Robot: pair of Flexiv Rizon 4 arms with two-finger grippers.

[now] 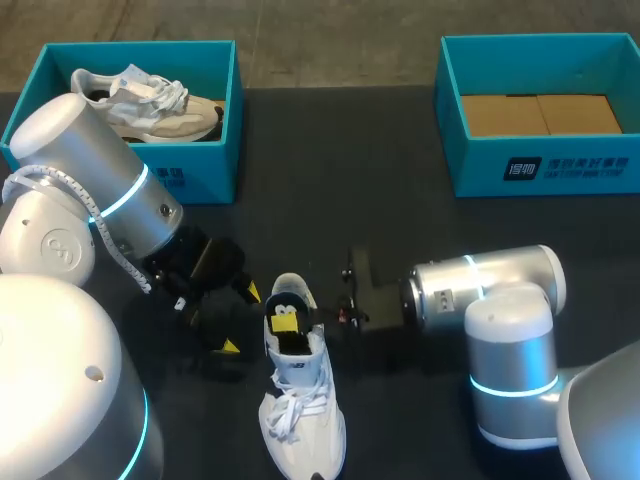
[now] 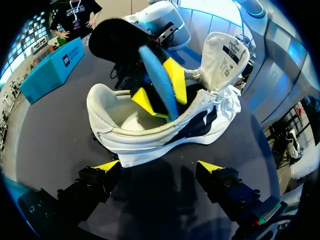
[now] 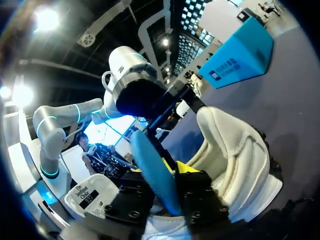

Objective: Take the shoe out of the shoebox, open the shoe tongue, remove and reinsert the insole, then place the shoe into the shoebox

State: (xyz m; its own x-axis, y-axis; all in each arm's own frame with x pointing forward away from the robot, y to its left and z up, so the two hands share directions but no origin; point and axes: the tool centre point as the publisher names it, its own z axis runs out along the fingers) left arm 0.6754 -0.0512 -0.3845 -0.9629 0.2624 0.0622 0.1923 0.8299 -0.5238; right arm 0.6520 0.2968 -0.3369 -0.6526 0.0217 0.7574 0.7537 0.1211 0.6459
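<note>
The silver-white left arm [image 1: 110, 180] with its glowing cyan ring comes in from the left, its wrist angled down toward the right. Its black, yellow-tipped left gripper [image 1: 241, 320] hangs low with fingers spread wide, holding nothing. The matching right arm [image 1: 490, 285] lies level, reaching left from the right side. Its right gripper [image 1: 286, 320] has its fingers pinched on a thin blue insole [image 2: 156, 80].

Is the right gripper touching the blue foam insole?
Touching. Left wrist view: the right gripper presses its yellow tips on both sides of the blue foam insole, inside the white sneaker.
</note>
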